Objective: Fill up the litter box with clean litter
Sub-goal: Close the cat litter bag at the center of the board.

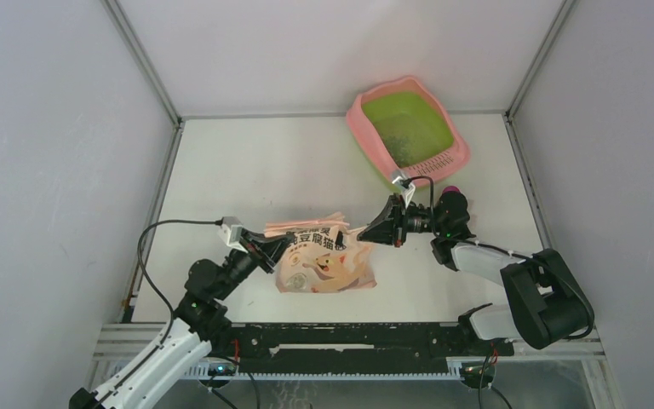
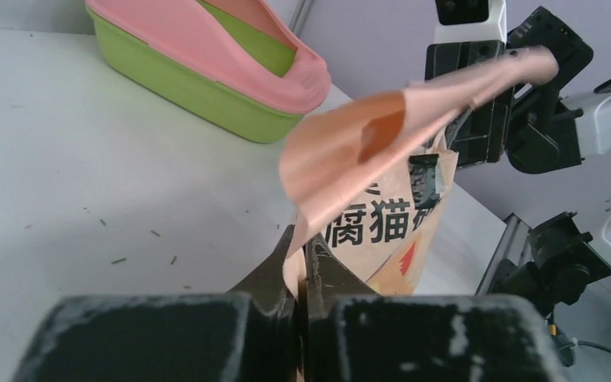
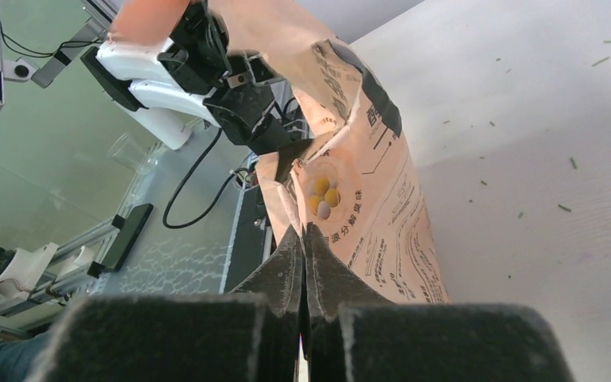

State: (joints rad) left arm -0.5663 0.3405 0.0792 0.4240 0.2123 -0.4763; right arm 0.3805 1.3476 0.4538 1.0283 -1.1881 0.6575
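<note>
Peach-pink printed bag (image 1: 328,266) clamped at opposite upper edges by left gripper (image 2: 301,248) and right gripper (image 3: 302,237); litter box (image 1: 360,128) farther back, apart.

Matt paper bag (image 1: 328,264), smooth plastic litter box (image 1: 360,128), matt white table (image 1: 264,170).

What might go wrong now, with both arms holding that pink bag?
The left tool and right tool each pinch only a thin edge of the bag, so it might slip or tear when lifted. The litter box stands apart from the bag, toward the far right corner, so the contents might spill on the way; specks of litter already lie on the table.
</note>
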